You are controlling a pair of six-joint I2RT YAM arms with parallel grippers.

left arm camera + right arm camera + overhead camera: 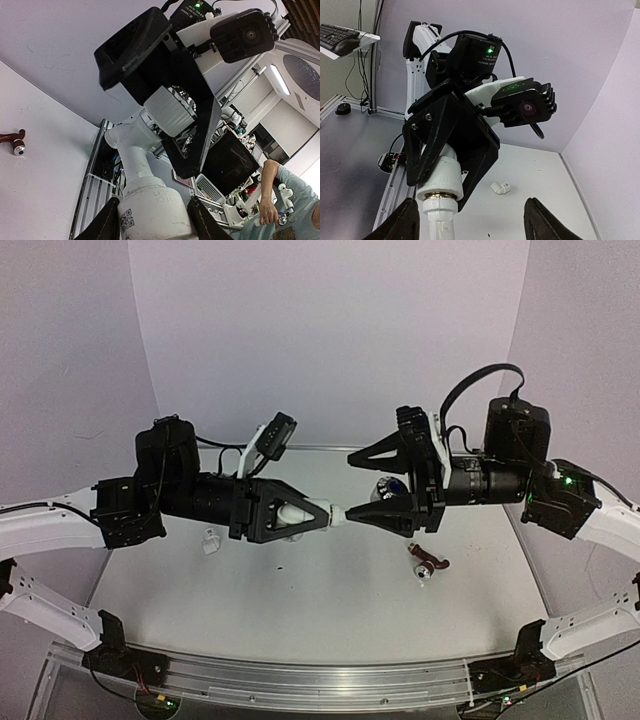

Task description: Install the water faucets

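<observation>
Two grippers are up off the table [300, 610], nose to nose in mid-air. The left gripper [322, 512] is clenched on one white pipe fitting [150, 212], its QR label showing between the fingers [107, 225]. One white water faucet [388, 488] pokes out from that fitting's brass-ringed mouth, and its silvery knob with the blue centre faces the overhead camera. The right gripper [352, 484] is spread wide, one finger on each side of the faucet and not clamped on it. Whether its lower finger touches the white tip, I can't tell. Down on the table lie two loose bits, well apart from each other. One is a small white part [210, 540] near the left arm. The other is a reddish-brown tap-like piece [428, 562] with a silvery knob, near the right gripper.
</observation>
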